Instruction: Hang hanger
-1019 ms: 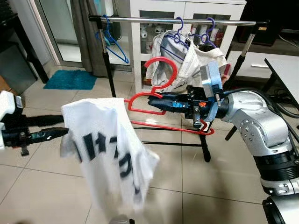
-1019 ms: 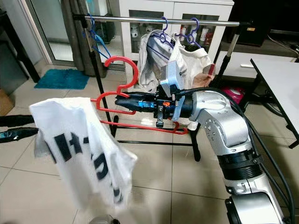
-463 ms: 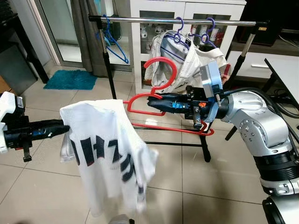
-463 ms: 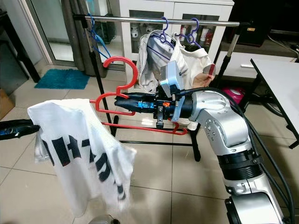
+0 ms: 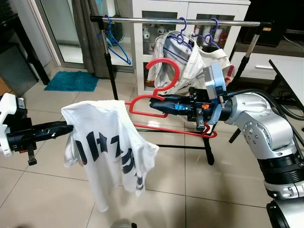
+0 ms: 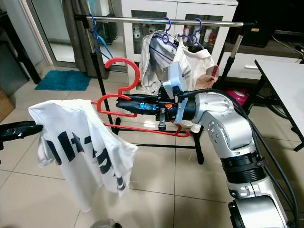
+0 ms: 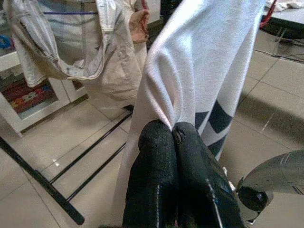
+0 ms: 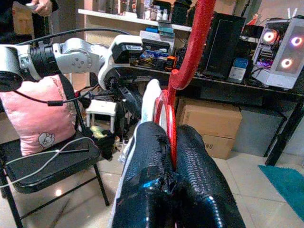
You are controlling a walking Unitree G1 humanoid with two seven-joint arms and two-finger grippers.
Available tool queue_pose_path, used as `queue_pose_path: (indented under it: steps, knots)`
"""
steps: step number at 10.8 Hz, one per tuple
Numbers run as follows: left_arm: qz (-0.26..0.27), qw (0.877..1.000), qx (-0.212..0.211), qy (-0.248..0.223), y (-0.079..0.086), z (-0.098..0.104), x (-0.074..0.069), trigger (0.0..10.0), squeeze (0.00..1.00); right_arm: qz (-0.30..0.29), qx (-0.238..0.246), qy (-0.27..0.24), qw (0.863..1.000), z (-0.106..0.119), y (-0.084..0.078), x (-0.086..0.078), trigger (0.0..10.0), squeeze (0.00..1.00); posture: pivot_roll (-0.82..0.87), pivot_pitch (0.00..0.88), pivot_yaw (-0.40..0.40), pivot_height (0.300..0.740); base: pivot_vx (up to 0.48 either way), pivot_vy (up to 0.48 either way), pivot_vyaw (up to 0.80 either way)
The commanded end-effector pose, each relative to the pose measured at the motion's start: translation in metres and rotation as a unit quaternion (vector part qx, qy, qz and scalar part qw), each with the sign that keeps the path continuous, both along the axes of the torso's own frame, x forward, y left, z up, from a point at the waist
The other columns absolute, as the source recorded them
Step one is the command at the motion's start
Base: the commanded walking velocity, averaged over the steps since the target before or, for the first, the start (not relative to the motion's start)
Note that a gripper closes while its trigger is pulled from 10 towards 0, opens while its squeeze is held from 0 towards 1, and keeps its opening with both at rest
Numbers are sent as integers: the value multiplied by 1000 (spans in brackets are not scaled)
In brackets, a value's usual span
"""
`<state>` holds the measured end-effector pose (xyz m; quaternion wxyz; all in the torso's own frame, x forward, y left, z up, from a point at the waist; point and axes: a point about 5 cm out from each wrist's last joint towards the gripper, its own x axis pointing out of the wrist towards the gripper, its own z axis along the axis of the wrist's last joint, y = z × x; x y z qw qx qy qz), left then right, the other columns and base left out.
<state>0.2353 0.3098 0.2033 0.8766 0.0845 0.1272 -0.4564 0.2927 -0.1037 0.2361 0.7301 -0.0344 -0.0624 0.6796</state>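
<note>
Head stereo pair looks forward and down at the clothes rack (image 5: 180,20) and tiled floor, mid range. Left wrist cam looks close along its fingers (image 7: 161,175) into white shirt (image 7: 204,71); right wrist cam along red hanger (image 8: 187,57). All share shirt/hanger.
</note>
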Motion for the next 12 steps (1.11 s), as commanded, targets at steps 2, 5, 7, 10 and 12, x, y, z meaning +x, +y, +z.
queue_pose_path:
  steps: [2,5,7,10,12]
  knots:
    - [26,1000,0,-10,10,3,-6,0,0,-2,13,-20,1000,9,-2,1,10000,0,13,0,44,740,0,0,0]
    - [81,997,16,-2,28,0,-15,0,0,-4,13,-19,1000,8,-3,3,10000,0,19,0,42,740,0,0,0]
    - [110,994,25,-9,37,0,-19,0,0,-4,13,-19,1000,8,-2,3,10000,0,23,0,39,740,0,0,0]
    - [131,991,36,-13,46,0,-21,0,0,-5,13,-19,1000,6,-2,3,10000,0,24,0,40,740,0,0,0]
    - [132,990,45,-18,47,-1,-21,0,0,-4,13,-20,1000,6,-1,2,10000,0,27,0,41,740,0,0,0]
